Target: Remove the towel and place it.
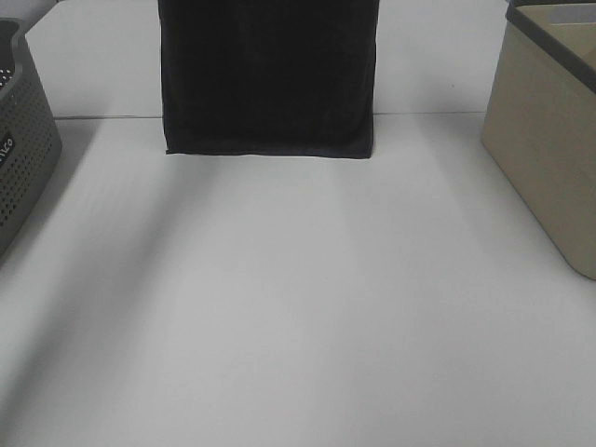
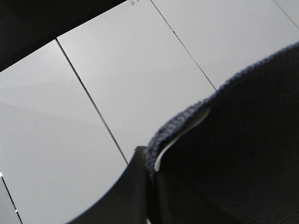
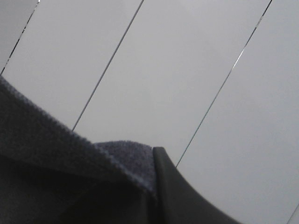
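- Jaws clamped, both sides: my left gripper [image 2: 148, 186] pinches the towel [image 2: 243, 140] at its hemmed edge, cloth tucked against one dark finger [image 2: 126, 198]; my right gripper [image 3: 154, 189] is closed on a corner, with fuzzy pile bunched at its finger [image 3: 180, 200]
- wrist views give only cloth, finger and a pale seamed surface [image 2: 117, 70]
- high view shows only the lower part of the hang: a wide flat panel dropping from the picture's upper edge, midway between the grey perforated basket [image 1: 23, 149] on the left and the beige bin [image 1: 545, 140] on the right, apart from both
- lower hem is straight and low over the white table [image 1: 298, 307]; touching or not, I can't tell
- cloth reads near-black from above; close up it is navy looped pile with a thin hem
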### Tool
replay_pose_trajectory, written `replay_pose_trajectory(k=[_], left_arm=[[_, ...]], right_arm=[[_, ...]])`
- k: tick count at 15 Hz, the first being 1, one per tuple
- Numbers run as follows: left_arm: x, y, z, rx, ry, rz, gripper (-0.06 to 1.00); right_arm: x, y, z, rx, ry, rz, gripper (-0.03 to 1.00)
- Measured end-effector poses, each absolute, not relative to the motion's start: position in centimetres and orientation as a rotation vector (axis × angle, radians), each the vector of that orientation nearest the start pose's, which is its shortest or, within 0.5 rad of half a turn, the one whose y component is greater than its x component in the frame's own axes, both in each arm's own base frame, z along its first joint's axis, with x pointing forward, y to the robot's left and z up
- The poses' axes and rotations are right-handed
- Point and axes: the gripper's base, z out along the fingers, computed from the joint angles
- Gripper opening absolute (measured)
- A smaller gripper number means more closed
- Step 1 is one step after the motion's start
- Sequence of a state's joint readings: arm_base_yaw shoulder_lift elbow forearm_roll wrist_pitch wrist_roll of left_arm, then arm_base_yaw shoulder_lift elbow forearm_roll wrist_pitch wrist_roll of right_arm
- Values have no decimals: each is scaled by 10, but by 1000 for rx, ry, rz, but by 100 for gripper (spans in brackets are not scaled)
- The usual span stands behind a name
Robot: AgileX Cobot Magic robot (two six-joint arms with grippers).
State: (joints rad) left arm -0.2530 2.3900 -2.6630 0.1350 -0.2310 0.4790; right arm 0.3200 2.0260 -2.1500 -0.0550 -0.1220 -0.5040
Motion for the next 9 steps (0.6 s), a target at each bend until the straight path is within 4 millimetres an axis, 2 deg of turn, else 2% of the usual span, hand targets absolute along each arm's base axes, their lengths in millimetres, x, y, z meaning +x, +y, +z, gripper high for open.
replay_pose_trajectory(k=[9], left_arm=[[522, -137, 440, 466, 968, 314, 0]], right_arm=[[461, 153, 461, -514, 1152, -163, 2]])
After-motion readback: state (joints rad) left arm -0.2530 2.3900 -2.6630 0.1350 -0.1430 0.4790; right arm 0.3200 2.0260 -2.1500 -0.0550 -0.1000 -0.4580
